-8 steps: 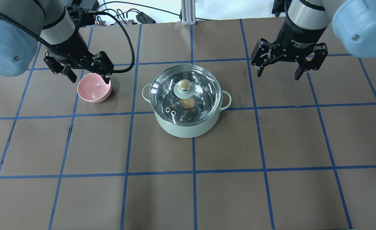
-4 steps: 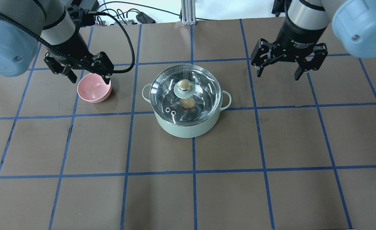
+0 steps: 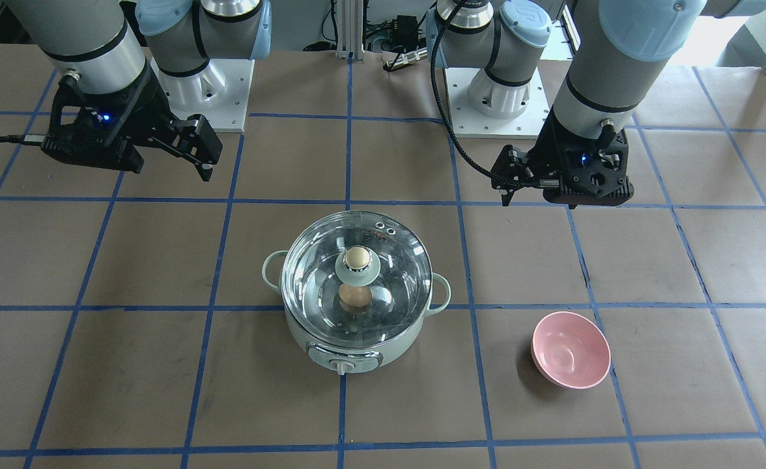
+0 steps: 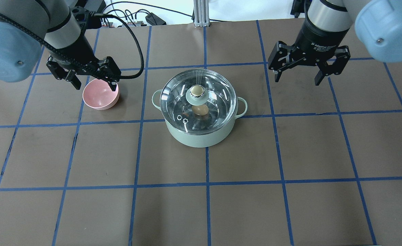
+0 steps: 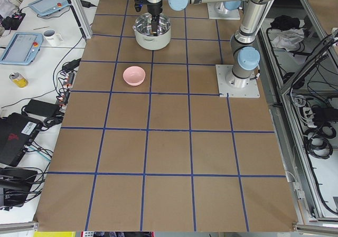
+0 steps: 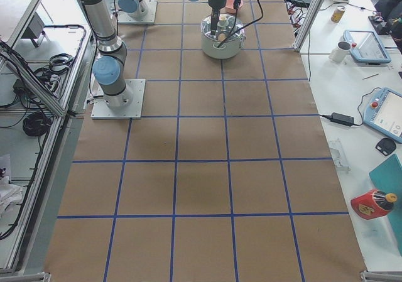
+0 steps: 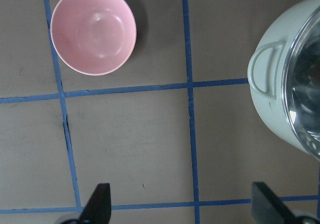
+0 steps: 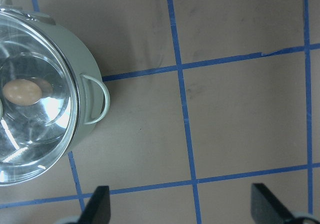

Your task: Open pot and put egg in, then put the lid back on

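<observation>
The mint-green pot (image 4: 197,136) (image 3: 357,352) stands mid-table. The clear glass lid (image 4: 218,89) (image 3: 396,260) sits on it, beige knob up. The tan egg (image 4: 200,110) (image 3: 355,297) (image 8: 22,91) lies inside, seen through the glass. My left gripper (image 4: 91,82) (image 7: 182,206) is open and empty, above the table at the far rim of the pink bowl, left of the pot. My right gripper (image 4: 298,77) (image 8: 182,206) is open and empty, raised right of and beyond the pot.
An empty pink bowl (image 4: 100,95) (image 3: 571,350) (image 7: 93,30) stands left of the pot. Brown paper with blue tape grid lines covers the table. Cables and a metal post (image 4: 199,13) lie at the far edge.
My left gripper is still at the pink bowl. The right arm, pot, lid and egg have not moved.
</observation>
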